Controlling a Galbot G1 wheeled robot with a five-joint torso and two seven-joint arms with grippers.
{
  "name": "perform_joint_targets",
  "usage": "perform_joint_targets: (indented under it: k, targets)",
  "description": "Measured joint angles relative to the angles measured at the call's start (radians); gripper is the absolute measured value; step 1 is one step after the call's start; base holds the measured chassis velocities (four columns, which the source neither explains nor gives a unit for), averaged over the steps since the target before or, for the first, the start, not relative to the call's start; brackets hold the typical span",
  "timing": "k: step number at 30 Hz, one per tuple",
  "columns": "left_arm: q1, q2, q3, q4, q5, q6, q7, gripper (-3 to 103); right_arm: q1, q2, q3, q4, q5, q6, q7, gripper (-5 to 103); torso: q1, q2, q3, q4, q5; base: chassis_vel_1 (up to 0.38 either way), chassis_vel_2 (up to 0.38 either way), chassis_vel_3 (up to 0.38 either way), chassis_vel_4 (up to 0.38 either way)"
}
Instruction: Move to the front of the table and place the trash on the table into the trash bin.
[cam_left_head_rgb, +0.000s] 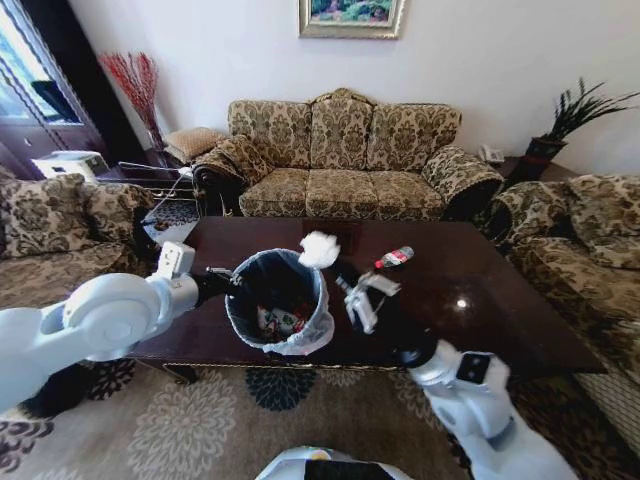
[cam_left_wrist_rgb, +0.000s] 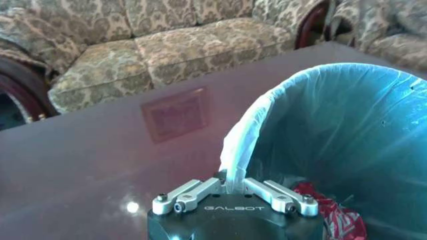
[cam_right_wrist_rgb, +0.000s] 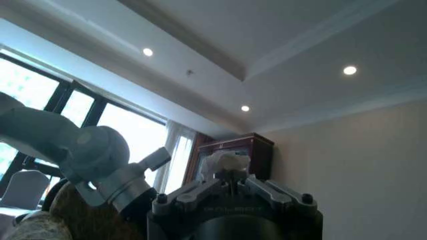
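The left end effector (cam_left_wrist_rgb: 233, 199) pinches the bag-lined rim of the trash bin (cam_left_head_rgb: 279, 300), holding it over the table (cam_left_head_rgb: 480, 300). The right end effector (cam_left_head_rgb: 322, 256) pinches crumpled white paper (cam_left_head_rgb: 318, 248) above the bin's far rim. The paper appears light, soft and compressible; a fingertip pinch suffices.

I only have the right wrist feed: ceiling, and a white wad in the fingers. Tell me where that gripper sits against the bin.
Observer: In the head view, the right gripper holds the crumpled paper above the far rim of the trash bin.
Operator: Report the left arm.
Observer: The left gripper is shut on the plastic liner at the bin's left rim.
Operator: List what's on the table.
Observer: A clear bottle with a red label lies on the table, to the right of the bin.
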Motion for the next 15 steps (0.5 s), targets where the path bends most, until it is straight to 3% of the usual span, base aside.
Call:
perform_joint_targets:
  k: [2, 4, 11, 13, 14, 15]
  targets:
    - [0.000, -0.004, 0.000, -0.008, 0.000, 0.000, -0.003, 0, 0.000, 0.002, -0.009, -0.005, -0.008, -0.001, 0.001, -2, 0.000, 0.000, 0.000, 0.0001, 0.0000, 0.000, 0.000, 0.000, 0.000]
    - [0.001, -0.013, 0.000, -0.033, -0.004, -0.001, -0.009, 0, 0.004, 0.006, -0.031, -0.021, -0.024, -0.005, 0.007, 3, 0.000, 0.000, 0.000, 0.0002, -0.0001, 0.000, 0.000, 0.000, 0.000]
    - [-0.006, -0.009, -0.007, -0.061, -0.030, -0.003, -0.028, 0, 0.038, 0.018, -0.063, -0.053, -0.033, -0.020, 0.024, 35, 0.000, 0.000, 0.000, 0.0000, 0.0002, 0.000, 0.000, 0.000, 0.000]
    - [-0.006, -0.010, -0.007, -0.062, -0.031, -0.003, -0.029, 0, 0.038, 0.018, -0.063, -0.054, -0.032, -0.020, 0.026, 35, 0.000, 0.000, 0.000, 0.0000, 0.0002, 0.000, 0.000, 0.000, 0.000]
    - [-0.005, -0.014, -0.007, -0.063, -0.032, -0.003, -0.031, 0, 0.038, 0.019, -0.062, -0.053, -0.028, -0.020, 0.028, 46, 0.000, 0.000, 0.000, 0.0001, 0.0002, 0.000, 0.000, 0.000, 0.000]
    - [-0.004, -0.020, -0.007, -0.064, -0.032, -0.003, -0.033, 0, 0.037, 0.020, -0.057, -0.050, -0.025, -0.020, 0.036, 46, 0.000, 0.000, 0.000, 0.0001, 0.0001, 0.000, 0.000, 0.000, 0.000]
